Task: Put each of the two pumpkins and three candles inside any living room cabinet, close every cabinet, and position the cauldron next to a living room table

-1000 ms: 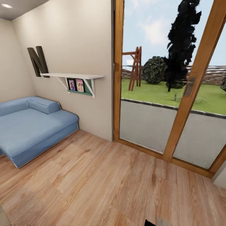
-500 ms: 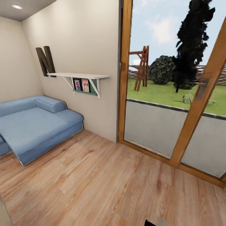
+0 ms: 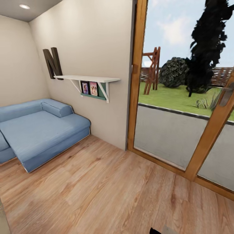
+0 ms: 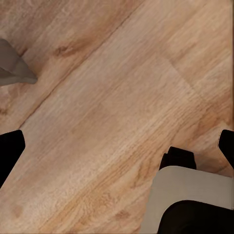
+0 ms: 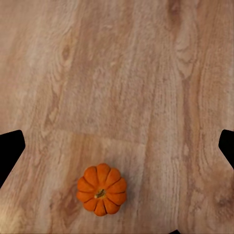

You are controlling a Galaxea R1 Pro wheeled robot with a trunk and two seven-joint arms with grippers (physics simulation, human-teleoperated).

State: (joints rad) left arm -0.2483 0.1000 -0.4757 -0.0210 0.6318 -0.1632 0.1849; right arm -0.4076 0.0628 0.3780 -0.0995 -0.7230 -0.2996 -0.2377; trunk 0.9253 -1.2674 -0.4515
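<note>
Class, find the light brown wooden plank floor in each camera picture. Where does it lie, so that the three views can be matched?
Head view: the light brown wooden plank floor spans the lower half, in front of the blue sofa.
Left wrist view: it lies beyond the robot's pale grey body part.
Right wrist view: it lies under the small orange ribbed pumpkin.
Shared landmark: its plank seams and dark knots.

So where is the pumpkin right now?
The right wrist view shows one pumpkin sitting upright on the bare wooden floor, under the right arm's camera. Nothing else lies near it.
</note>
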